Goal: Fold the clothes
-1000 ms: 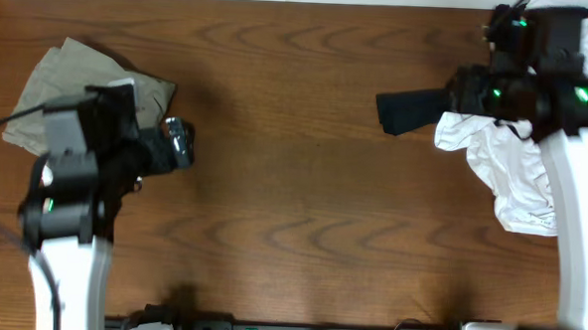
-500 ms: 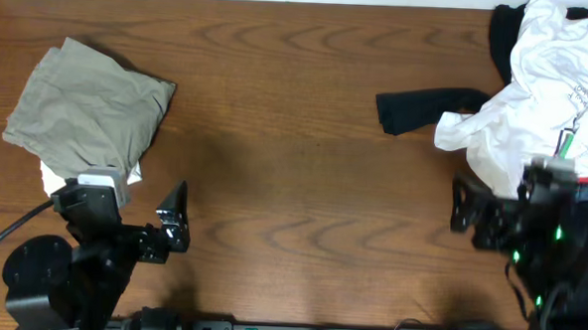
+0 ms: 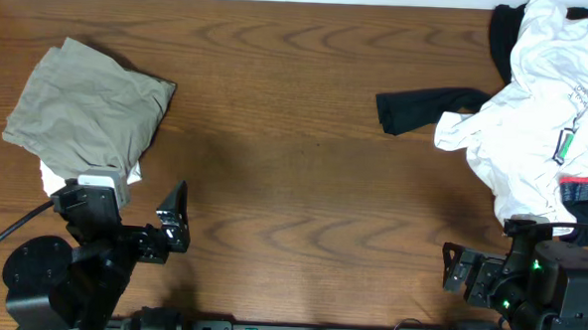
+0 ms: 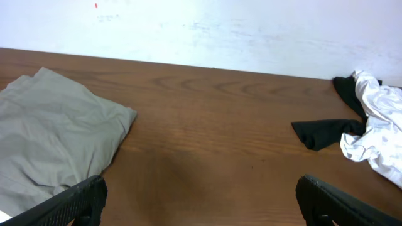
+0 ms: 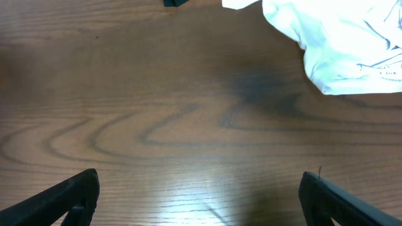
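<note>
Trousers [image 3: 88, 106] lie folded at upper left, the unfolded heap [image 3: 535, 106] sits at upper right, and your left end effector [image 4: 201, 185] and right end effector [image 5: 200, 176] hang wide open and empty, so you likely next draw one garment onto the bare tabletop [image 3: 303, 185].

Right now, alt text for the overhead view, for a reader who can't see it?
Folded khaki-grey trousers lie left on the brown wooden table; a crumpled heap of white shirts and a black cloth piece lie right. The left gripper and right gripper sit open and empty at the near edge.
</note>
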